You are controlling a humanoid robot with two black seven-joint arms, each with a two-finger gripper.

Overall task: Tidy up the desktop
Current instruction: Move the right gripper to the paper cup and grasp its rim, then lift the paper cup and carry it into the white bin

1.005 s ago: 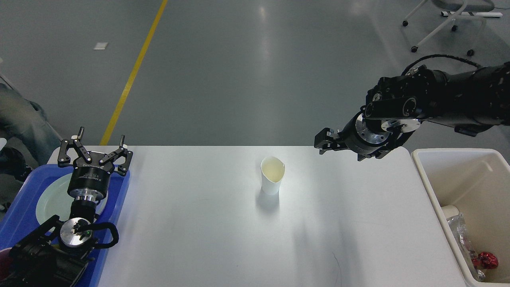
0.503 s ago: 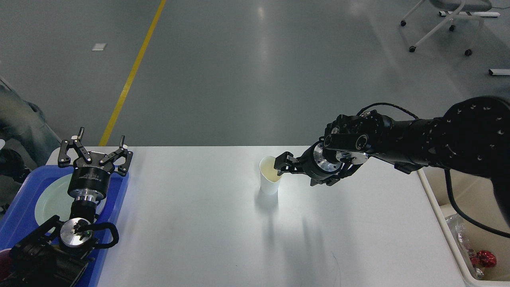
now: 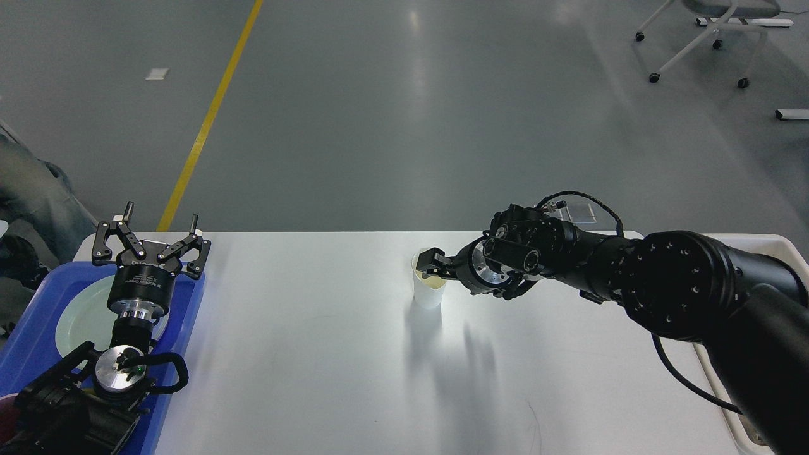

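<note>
The white desktop fills the lower part of the head view. A white paper cup stands upright near its far middle. My right gripper reaches in from the right and sits over the cup's rim, its dark fingers at the mouth of the cup; I cannot tell whether they are open or pinching the rim. My left gripper stands upright at the far left above the blue tray, fingers spread open and holding nothing.
A pale green plate lies in the blue tray. The cream bin at the right edge is mostly hidden by my right arm. A wheeled chair base stands on the grey floor beyond the table.
My right arm swung in from above the table's right far corner leftward and down to the cup, and now covers most of the bin. The left arm has not moved.
</note>
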